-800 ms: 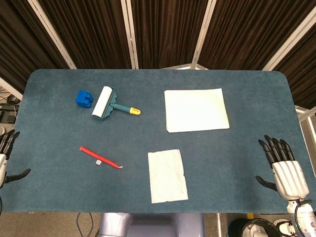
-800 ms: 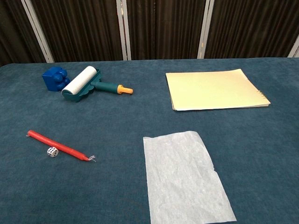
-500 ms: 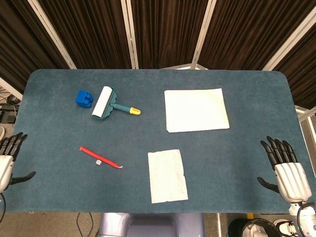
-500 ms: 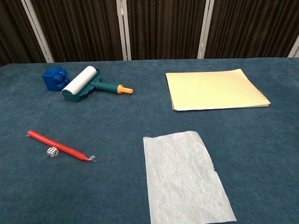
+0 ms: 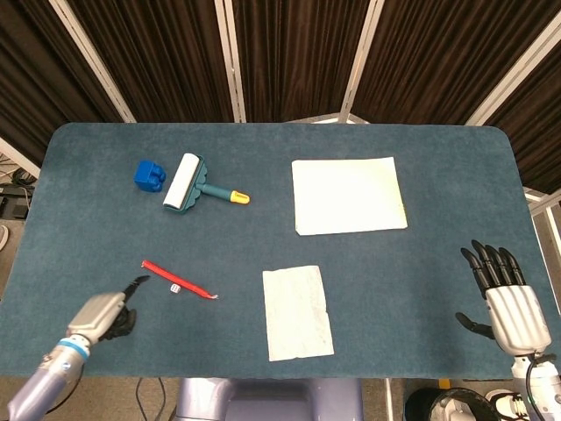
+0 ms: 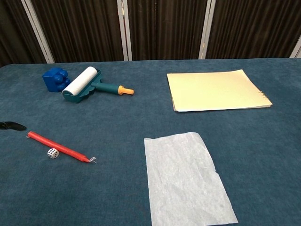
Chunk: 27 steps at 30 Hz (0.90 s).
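Observation:
My left hand [image 5: 103, 313] is over the front left of the blue table [image 5: 421, 263], holding nothing, with dark fingers reaching towards the thin red candle [image 5: 175, 279]. It stays a short way left of the candle, apart from it. In the chest view only one dark fingertip [image 6: 11, 125] shows at the left edge, just above the candle [image 6: 59, 147]. A small white die [image 5: 174, 288] lies against the candle's near side. My right hand [image 5: 508, 296] is over the table's front right, fingers spread and empty.
A blue toy block [image 5: 150, 174] and a teal lint roller [image 5: 188, 183] with an orange-tipped handle lie at the back left. A pale yellow paper pad [image 5: 349, 195] sits at the back right. A white tissue sheet [image 5: 298, 312] lies front centre.
My left hand has swung in from beyond the table's left edge onto the table, close to the red candle. The right hand has barely moved.

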Each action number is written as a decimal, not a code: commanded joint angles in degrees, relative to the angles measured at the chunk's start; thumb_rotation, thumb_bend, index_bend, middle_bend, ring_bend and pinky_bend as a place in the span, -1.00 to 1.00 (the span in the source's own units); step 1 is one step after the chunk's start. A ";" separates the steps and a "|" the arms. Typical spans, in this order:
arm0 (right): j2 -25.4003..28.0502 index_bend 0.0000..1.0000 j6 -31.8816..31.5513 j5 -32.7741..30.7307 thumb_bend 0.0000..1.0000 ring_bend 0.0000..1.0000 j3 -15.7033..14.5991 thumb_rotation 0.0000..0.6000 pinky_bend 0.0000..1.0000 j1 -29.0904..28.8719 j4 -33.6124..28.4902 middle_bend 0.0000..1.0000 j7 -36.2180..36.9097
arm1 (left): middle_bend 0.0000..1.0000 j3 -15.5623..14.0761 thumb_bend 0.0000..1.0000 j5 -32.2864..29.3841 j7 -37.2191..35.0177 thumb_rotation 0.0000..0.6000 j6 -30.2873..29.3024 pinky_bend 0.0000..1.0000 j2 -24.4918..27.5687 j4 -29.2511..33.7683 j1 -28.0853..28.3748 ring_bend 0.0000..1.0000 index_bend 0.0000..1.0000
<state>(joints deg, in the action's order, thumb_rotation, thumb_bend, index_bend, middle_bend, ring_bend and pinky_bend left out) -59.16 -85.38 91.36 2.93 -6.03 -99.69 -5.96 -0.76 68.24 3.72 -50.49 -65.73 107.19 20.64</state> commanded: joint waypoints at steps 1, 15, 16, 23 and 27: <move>0.03 -1.00 0.18 -0.57 -1.00 -1.00 0.23 1.00 -1.00 -0.07 0.44 -1.00 0.59 | 0.98 0.12 0.58 -3.20 1.39 1.00 2.84 1.00 -2.87 -0.90 2.56 0.92 -1.00; 0.08 -1.00 0.23 -0.76 -1.00 -1.00 -0.01 1.00 -1.00 0.11 0.32 -1.00 0.50 | 0.98 -0.92 0.58 -7.28 4.23 1.00 3.72 1.00 -5.70 -2.45 4.98 0.92 -1.00; 0.08 -1.00 0.24 -0.77 -1.00 -1.00 0.00 1.00 -1.00 0.09 0.32 -1.00 0.50 | 0.98 -0.99 0.58 -7.32 4.26 1.00 3.74 1.00 -5.78 -2.54 5.08 0.92 -1.00; 0.02 -1.00 0.49 -0.86 -1.00 -1.00 -0.03 1.00 -1.00 -0.01 0.36 -1.00 0.47 | 0.98 -1.51 0.59 -7.53 4.00 1.00 3.75 1.00 -6.27 -3.17 5.42 0.92 -1.00; 0.01 -1.00 0.54 -0.89 -1.00 -1.00 -0.02 1.00 -1.00 -0.05 0.39 -1.00 0.50 | 0.98 -1.79 0.58 -7.63 3.65 1.00 3.88 1.00 -6.52 -3.55 5.47 0.92 -1.00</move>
<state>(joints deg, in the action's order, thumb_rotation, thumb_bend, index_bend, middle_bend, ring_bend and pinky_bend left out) -59.16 -84.84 90.47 2.90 -6.08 -99.30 -5.47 -2.50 60.62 7.43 -46.67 -72.21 103.69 26.10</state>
